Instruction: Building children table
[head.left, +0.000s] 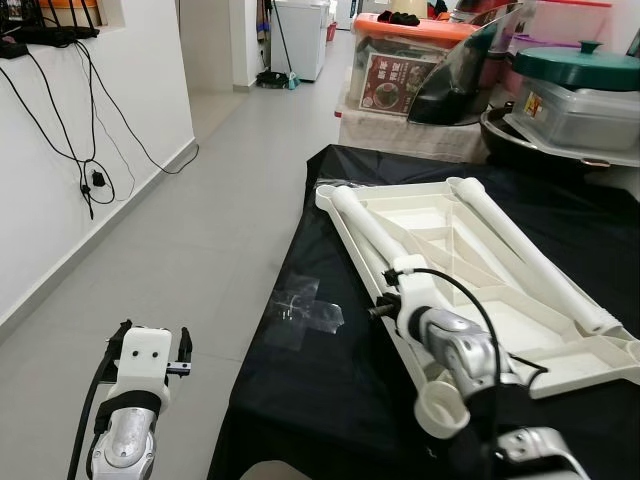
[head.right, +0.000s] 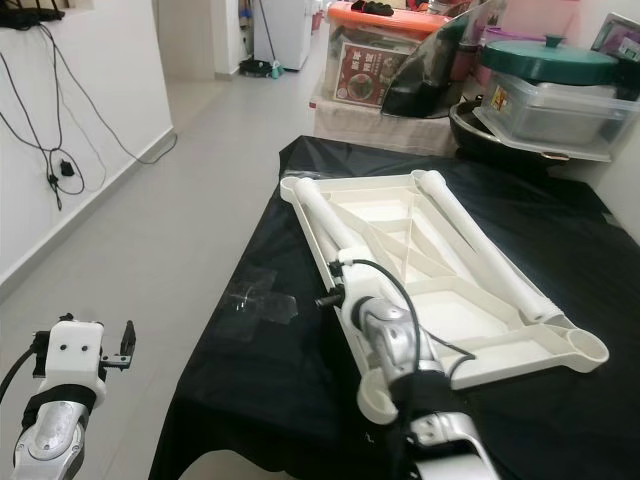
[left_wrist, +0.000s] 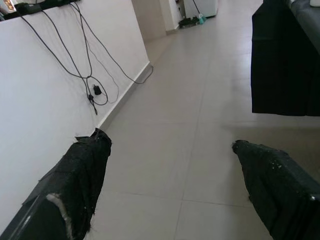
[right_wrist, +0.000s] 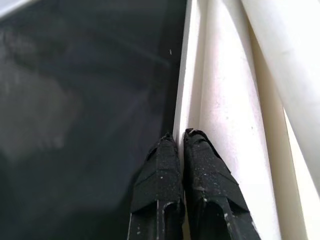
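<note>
A white children's tabletop (head.left: 445, 215) lies upside down on a table draped in black cloth (head.left: 300, 390). Two white legs lie on it: one (head.left: 365, 225) along its left side and the other (head.left: 530, 255) slanting across the right. A round leg socket (head.left: 440, 410) sits at the near corner. My right arm (head.left: 460, 350) reaches over the left rim, and my right gripper (right_wrist: 179, 134) is shut on that thin rim (right_wrist: 182, 75). My left gripper (left_wrist: 169, 141) hangs open over the floor, left of the table, holding nothing.
A patch of clear tape (head.left: 300, 310) sticks to the cloth near the table's left edge. Storage boxes (head.left: 400, 70) and a green-lidded pot (head.left: 575, 65) crowd the far end. Cables (head.left: 90, 170) hang on the left wall. Grey tiled floor (head.left: 200, 250) runs along the left.
</note>
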